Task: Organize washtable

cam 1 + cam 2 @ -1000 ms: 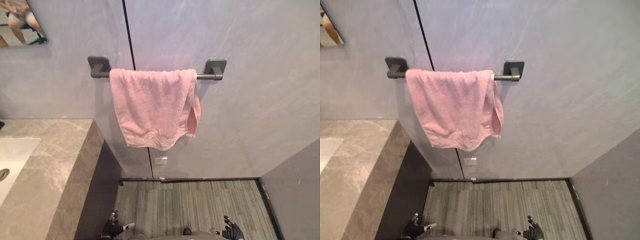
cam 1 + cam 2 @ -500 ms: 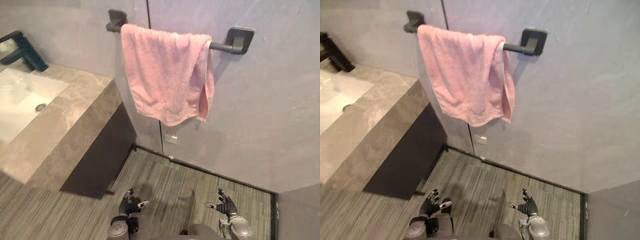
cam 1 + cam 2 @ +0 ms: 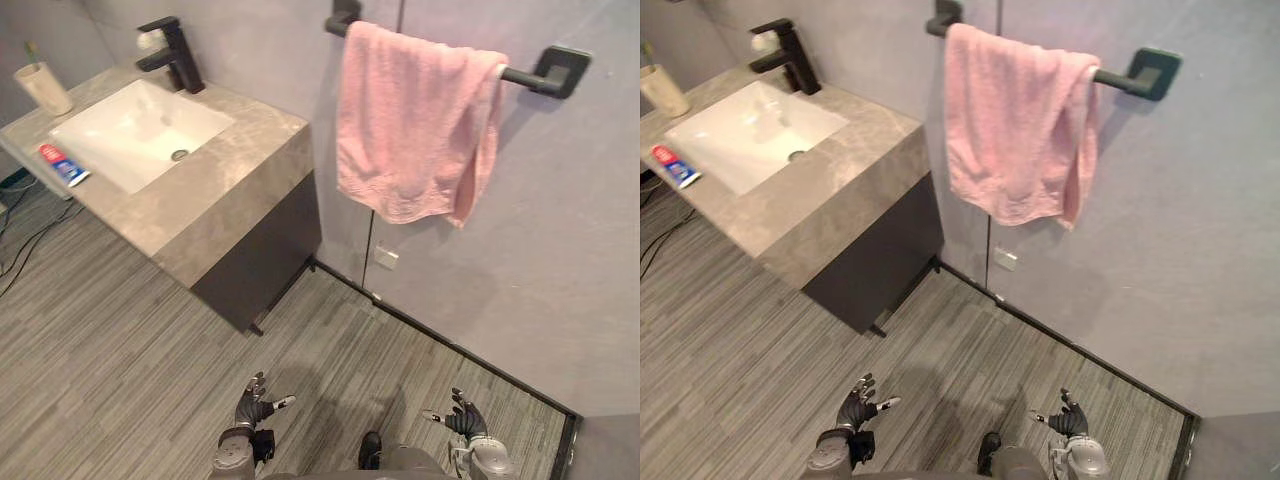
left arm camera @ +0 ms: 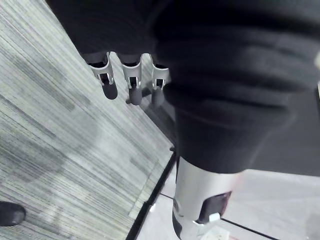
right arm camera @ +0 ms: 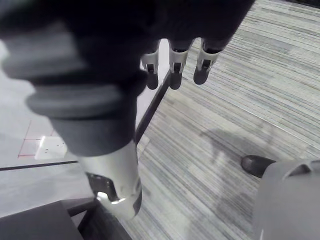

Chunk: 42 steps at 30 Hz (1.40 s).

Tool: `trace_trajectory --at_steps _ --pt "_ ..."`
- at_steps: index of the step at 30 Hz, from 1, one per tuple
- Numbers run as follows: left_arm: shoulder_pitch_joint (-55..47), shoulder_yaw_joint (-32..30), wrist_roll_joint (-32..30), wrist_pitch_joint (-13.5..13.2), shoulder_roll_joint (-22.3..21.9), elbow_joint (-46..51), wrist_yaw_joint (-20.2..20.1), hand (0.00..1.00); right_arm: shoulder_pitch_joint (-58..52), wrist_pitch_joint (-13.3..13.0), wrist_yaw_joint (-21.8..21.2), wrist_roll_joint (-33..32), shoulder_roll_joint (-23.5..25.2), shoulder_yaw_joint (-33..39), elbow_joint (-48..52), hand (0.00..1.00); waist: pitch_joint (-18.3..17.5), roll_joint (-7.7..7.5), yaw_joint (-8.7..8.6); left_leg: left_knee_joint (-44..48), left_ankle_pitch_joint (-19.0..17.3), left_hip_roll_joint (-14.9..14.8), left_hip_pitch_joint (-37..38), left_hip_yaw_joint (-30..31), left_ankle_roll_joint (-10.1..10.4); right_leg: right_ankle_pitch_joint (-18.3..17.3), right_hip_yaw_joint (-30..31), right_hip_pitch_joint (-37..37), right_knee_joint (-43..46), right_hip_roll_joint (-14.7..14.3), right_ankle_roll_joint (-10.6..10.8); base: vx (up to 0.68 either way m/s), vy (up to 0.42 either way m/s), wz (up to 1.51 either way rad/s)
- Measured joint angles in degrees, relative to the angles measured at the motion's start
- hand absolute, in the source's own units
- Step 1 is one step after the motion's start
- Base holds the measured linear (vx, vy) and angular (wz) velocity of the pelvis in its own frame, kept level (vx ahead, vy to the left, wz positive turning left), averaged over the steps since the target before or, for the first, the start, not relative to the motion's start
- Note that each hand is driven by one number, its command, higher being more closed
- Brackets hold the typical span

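The washtable point(image 3: 230, 170) is a grey marble counter with a white sink point(image 3: 140, 130) and a black faucet point(image 3: 175, 50), standing at the upper left. A beige cup point(image 3: 42, 88) with a toothbrush in it stands at the counter's far left end. A red and blue toothpaste tube point(image 3: 62, 165) lies by the sink's left edge. My left hand point(image 3: 255, 395) and right hand point(image 3: 460, 418) hang low over the floor, far from the counter. Both are open, with straight fingers point(image 4: 131, 87) point(image 5: 175, 65) and nothing in them.
A pink towel point(image 3: 415, 130) hangs over a dark bar point(image 3: 545, 78) on the grey wall to the right of the counter. A dark cabinet point(image 3: 260, 260) sits under the counter. A white socket point(image 3: 386, 257) is low on the wall. Striped grey floor point(image 3: 130, 340) spreads before the counter.
The camera has swung left and drawn back, bringing the whole sink, faucet, cup and toothpaste tube into view. Towel and counter have not moved. Both hands stay low and open.
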<state>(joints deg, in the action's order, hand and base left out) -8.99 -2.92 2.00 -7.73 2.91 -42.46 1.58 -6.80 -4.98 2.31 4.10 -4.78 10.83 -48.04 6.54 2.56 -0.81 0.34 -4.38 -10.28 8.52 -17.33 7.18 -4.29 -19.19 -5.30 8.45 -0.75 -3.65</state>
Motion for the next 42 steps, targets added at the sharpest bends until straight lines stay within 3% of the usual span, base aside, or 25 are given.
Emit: trace_trajectory --at_steps 5,10,14,16,19,20,22,24,25,26,27,28,29,30,32,33,34,36,37,39,40,41,42 --pt "-1.7 -2.0 -0.5 0.0 0.6 -2.2 0.0 0.00 -0.7 0.1 0.0 0.1 0.7 -0.1 -0.2 0.00 0.0 -0.09 0.04 0.5 -1.6 1.4 -0.1 0.0 -1.3 4.8 0.4 1.7 -4.1 0.7 1.1 -0.19 0.116 0.00" --pt "-2.8 -2.3 -0.4 0.0 0.5 -2.4 -0.1 0.00 -1.6 0.1 0.0 0.4 -0.1 -0.3 -0.5 0.00 0.1 -0.36 -0.33 6.3 -3.7 2.2 -6.4 2.2 -2.9 5.8 -3.1 0.8 -5.3 3.7 2.5 -0.18 0.080 0.37" --pt "-2.2 -2.2 -0.1 0.0 0.0 -2.1 0.1 0.00 -2.6 0.6 0.3 0.4 -1.7 -0.5 -1.3 0.00 0.8 -0.34 -0.45 6.8 -4.3 -1.1 -8.8 -7.5 -3.8 6.7 -11.1 2.3 -8.5 6.6 3.9 -0.07 0.106 1.17" --pt "-2.2 -2.2 0.2 0.0 0.0 -2.1 0.6 0.00 -2.7 0.7 0.3 0.6 -2.1 -0.1 -1.3 0.00 1.4 -0.59 -1.73 7.5 -4.3 -3.0 -8.9 -12.8 -3.8 6.7 -17.9 4.8 -8.4 9.0 4.0 0.01 0.184 1.57" --pt "-1.7 -2.3 0.3 0.0 0.1 -1.5 1.8 0.00 -1.9 0.9 0.3 0.5 -3.1 0.0 -1.3 0.00 1.3 -0.57 -1.19 8.5 -4.0 -5.2 -9.4 -21.3 -3.3 7.1 -24.0 6.3 -8.4 11.4 5.3 0.05 0.232 1.16" --pt "-2.1 -2.3 0.3 0.0 0.1 -1.4 2.2 0.00 -0.9 0.9 0.4 0.5 -3.1 0.4 -1.3 0.00 1.1 -0.12 -0.93 8.1 -2.7 -4.9 -10.3 -22.2 -2.2 7.5 -26.3 6.3 -8.3 12.6 6.2 0.06 0.252 0.98" --pt "-2.2 -2.3 0.3 0.0 0.0 -1.5 2.2 0.00 -0.1 0.8 0.4 0.5 -3.5 1.4 -2.0 0.00 0.9 0.29 -0.28 6.8 1.7 -3.2 -11.8 -19.5 -2.5 8.6 -28.7 6.5 -7.6 14.1 7.5 0.08 0.277 0.80" --pt "-2.3 -2.4 0.2 0.0 0.4 -1.8 2.2 0.00 0.1 0.9 0.5 0.5 -3.3 2.3 -3.4 0.00 0.8 0.25 0.77 8.4 1.9 -1.6 -12.3 -17.1 -4.2 9.0 -30.3 7.6 -6.3 16.3 8.3 0.11 0.300 0.69" --pt "-2.3 -2.4 0.2 0.0 0.6 -2.0 2.2 0.00 0.1 0.9 0.5 0.5 -3.0 2.3 -4.4 0.00 1.3 -0.63 1.53 12.5 -1.3 -0.9 -13.7 -15.2 -5.4 8.1 -31.6 8.2 -2.2 19.4 9.8 0.14 0.334 0.77" --pt "-2.2 -2.3 0.2 0.0 0.5 -2.2 2.2 0.00 0.1 1.0 0.5 0.6 -3.0 2.3 -4.9 0.00 1.2 -0.21 1.64 15.8 -4.1 -0.1 -14.5 -13.7 -6.3 6.7 -30.8 7.7 4.3 23.1 10.5 0.18 0.436 0.94" --pt "-2.4 -2.3 0.2 0.0 0.6 -2.4 2.2 0.00 0.2 1.3 0.5 0.5 -2.9 2.1 -4.9 0.00 1.8 -1.25 1.68 16.7 -5.6 1.9 -14.5 -12.2 -7.3 5.7 -27.3 6.3 10.8 26.6 7.8 0.17 0.400 0.82" --pt "-2.5 -2.2 0.2 0.0 0.9 -2.6 2.2 0.00 0.2 1.3 0.5 0.5 -2.7 2.0 -4.9 0.00 1.7 -1.00 1.45 16.8 -6.4 3.6 -13.4 -10.7 -8.4 5.5 -20.4 3.6 17.9 29.3 4.7 0.20 0.371 0.87" --pt "-2.5 -2.2 0.2 0.0 1.6 -2.6 2.2 0.00 0.1 1.3 0.4 0.5 -1.9 1.9 -4.9 0.00 2.2 -1.73 1.06 16.7 -7.2 4.6 -13.0 -8.8 -9.4 3.0 -10.5 0.4 23.7 29.0 5.8 0.22 0.222 1.12" --pt "-2.1 -2.2 0.2 0.0 3.0 -2.6 2.2 0.00 0.3 1.1 0.3 0.2 -0.9 1.6 -4.8 0.00 3.1 -2.57 0.28 16.3 -8.1 5.7 -12.2 -6.2 -10.6 -2.8 -0.8 -2.3 29.1 24.6 8.1 0.28 0.150 1.25" --pt "-1.7 -2.3 0.2 0.0 4.6 -2.6 2.2 0.00 0.4 1.1 0.2 0.0 0.2 0.6 -4.8 0.00 4.4 -4.54 -0.04 15.2 -8.6 7.3 -9.4 -3.5 -11.4 -8.0 4.4 -4.6 33.4 18.4 6.8 0.23 0.046 1.07" --pt "-1.8 -2.3 0.2 0.0 4.9 -2.6 2.2 0.00 0.1 1.0 0.1 0.0 0.2 -0.9 -4.9 0.00 4.8 -5.19 0.13 13.8 -9.0 8.0 -7.1 -2.1 -11.5 -9.9 3.9 -6.2 33.3 14.9 5.1 0.19 0.025 0.70" --pt "-1.9 -2.3 0.3 0.1 4.9 -2.7 2.2 0.00 0.2 1.0 0.1 -0.1 0.1 -1.3 -4.8 0.00 4.8 -5.19 0.03 13.1 -9.2 8.2 -6.1 -1.4 -11.4 -10.6 3.2 -7.3 32.7 13.5 4.8 0.25 0.016 0.66" --pt "-1.8 -2.3 0.3 0.0 3.9 -2.7 2.2 0.00 0.5 0.4 0.1 -0.8 -0.5 -1.8 -4.5 0.00 5.5 -4.22 -0.72 10.6 -10.0 8.3 -2.6 1.7 -10.7 -10.2 1.6 -12.1 24.6 8.4 4.9 0.36 0.002 0.67" --pt "-1.8 -2.3 0.3 0.0 3.6 -2.8 2.2 0.00 0.6 0.1 0.1 -1.2 -0.5 -1.8 -4.4 0.00 5.5 -4.15 -1.15 10.0 -10.2 8.3 -1.9 2.5 -10.5 -9.3 1.6 -13.0 21.4 7.5 4.8 0.35 -0.021 0.79" --pt "-1.0 -2.1 0.2 0.0 3.0 -3.4 2.1 0.00 0.3 -0.4 0.1 -1.4 -0.2 -1.7 -4.3 0.00 5.6 -4.42 -1.71 8.6 -11.8 8.6 0.7 6.0 -8.4 -2.7 2.5 -14.4 7.8 6.4 5.5 0.42 -0.088 0.84" --pt "-0.9 -2.1 0.1 0.0 2.9 -3.4 2.0 0.00 0.0 -0.4 0.1 -1.4 -0.1 -1.7 -4.2 0.00 5.6 -4.67 -1.77 8.4 -12.6 8.8 1.6 7.0 -7.7 -1.8 3.2 -14.5 6.0 6.3 5.4 0.58 -0.160 0.78" --pt "-0.9 -2.2 0.1 0.0 2.7 -3.8 2.0 0.00 -0.4 -0.4 0.1 -1.4 -0.1 -1.4 -4.0 0.00 5.5 -4.27 -1.85 8.2 -14.3 8.3 3.7 8.9 -6.6 1.6 4.8 -14.8 8.4 6.5 3.7 0.57 -0.176 0.85" --pt "-1.1 -2.2 0.1 0.0 2.5 -4.1 1.7 0.00 -1.3 -0.4 0.0 -1.5 -0.3 -0.3 -2.9 0.00 4.6 -3.30 -2.45 7.7 -15.1 6.5 5.3 10.5 -5.5 1.8 4.4 -14.9 12.2 5.6 3.4 0.59 -0.178 0.98"
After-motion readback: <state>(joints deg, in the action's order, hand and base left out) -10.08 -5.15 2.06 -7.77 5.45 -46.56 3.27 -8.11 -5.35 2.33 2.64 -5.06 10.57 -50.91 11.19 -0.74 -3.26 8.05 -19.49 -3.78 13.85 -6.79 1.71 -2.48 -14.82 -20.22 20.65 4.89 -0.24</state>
